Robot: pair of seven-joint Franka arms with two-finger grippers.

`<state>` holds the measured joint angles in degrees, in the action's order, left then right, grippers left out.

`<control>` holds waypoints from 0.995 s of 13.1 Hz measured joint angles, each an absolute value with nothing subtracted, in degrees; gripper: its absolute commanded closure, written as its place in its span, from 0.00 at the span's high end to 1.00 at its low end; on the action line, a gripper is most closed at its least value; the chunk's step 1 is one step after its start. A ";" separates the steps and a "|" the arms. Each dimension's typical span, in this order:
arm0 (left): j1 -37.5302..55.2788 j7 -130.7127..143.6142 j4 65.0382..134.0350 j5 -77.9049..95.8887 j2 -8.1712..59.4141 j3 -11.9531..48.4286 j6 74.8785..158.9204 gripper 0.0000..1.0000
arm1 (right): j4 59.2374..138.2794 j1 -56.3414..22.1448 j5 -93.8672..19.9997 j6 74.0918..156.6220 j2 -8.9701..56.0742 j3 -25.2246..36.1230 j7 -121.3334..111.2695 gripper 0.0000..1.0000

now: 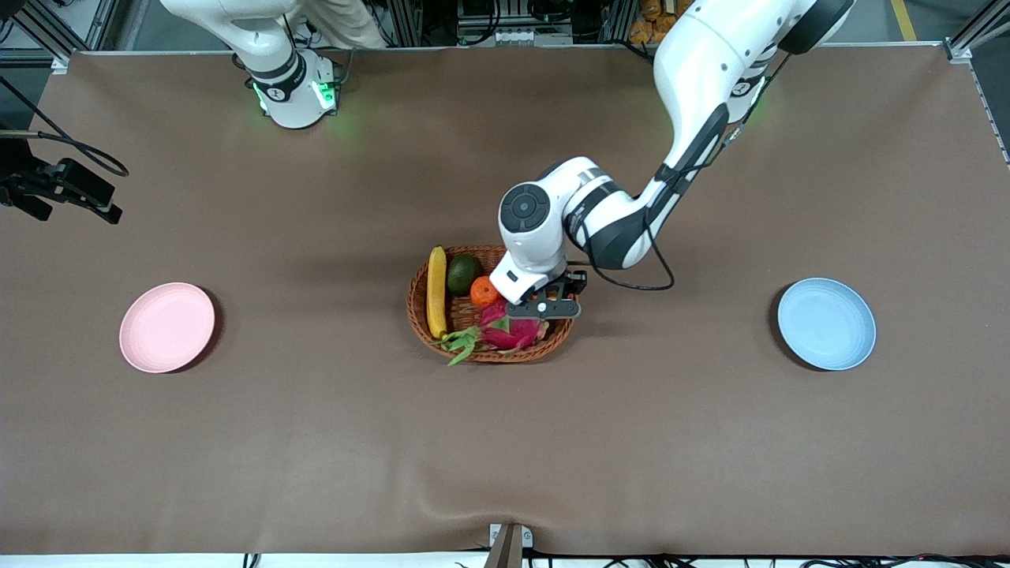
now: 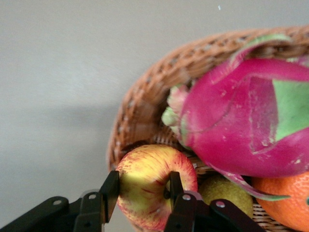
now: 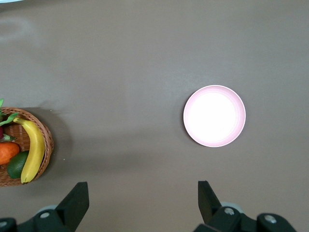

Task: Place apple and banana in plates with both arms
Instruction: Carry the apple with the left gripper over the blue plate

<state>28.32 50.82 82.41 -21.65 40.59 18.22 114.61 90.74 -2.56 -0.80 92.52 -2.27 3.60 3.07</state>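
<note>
In the front view, an oval wicker basket (image 1: 489, 314) sits mid-worktop (image 1: 505, 442) holding the banana (image 1: 436, 292) along the rim toward the right arm's end, a dark green fruit (image 1: 463, 274), a tangerine (image 1: 483, 291) and a pink dragon fruit (image 1: 509, 331). The left arm reaches down from its base, and the left gripper (image 1: 544, 309) is raised above the basket at the side toward the left arm's end, its body hiding the apple. The pink plate (image 1: 166, 326) lies bare toward the right arm's end, the blue plate (image 1: 826, 323) bare toward the left arm's end, both well apart from the basket. The right arm waits near its base. In the left wrist view, the left gripper (image 2: 143, 193) has its jaws set closely on both sides of the apple (image 2: 153, 182), the fingertips (image 2: 110, 189) touching its skin; the apple is lifted above the basket (image 2: 145, 108), which holds the dragon fruit (image 2: 244, 125), a yellowish-green fruit (image 2: 224, 190) and the tangerine (image 2: 285, 200). In the right wrist view, the right gripper (image 3: 143, 200) hangs over bare worktop with its jaws spread wide and holding nothing; the pink plate (image 3: 214, 116) lies apart from it, and the banana (image 3: 33, 147) rests in the basket (image 3: 46, 140) at the frame's edge.
</note>
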 measured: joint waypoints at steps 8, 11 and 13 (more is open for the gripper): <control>18.58 38.08 82.13 -15.86 29.60 18.07 104.87 0.00 | 90.76 -2.50 -0.80 92.38 -2.14 3.66 3.07 1.00; 9.93 24.15 82.22 -14.57 26.14 18.01 98.68 0.00 | 90.77 -2.50 -0.80 92.33 -2.09 3.67 3.07 1.00; 4.81 15.73 82.63 -14.49 25.72 17.86 96.58 0.00 | 90.77 -2.50 -0.80 92.32 -2.08 3.67 3.07 1.00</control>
<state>4.81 15.73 82.63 -14.49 25.72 17.86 96.58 90.77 -2.50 -0.80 92.32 -2.08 3.67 3.07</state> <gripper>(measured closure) 0.529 0.000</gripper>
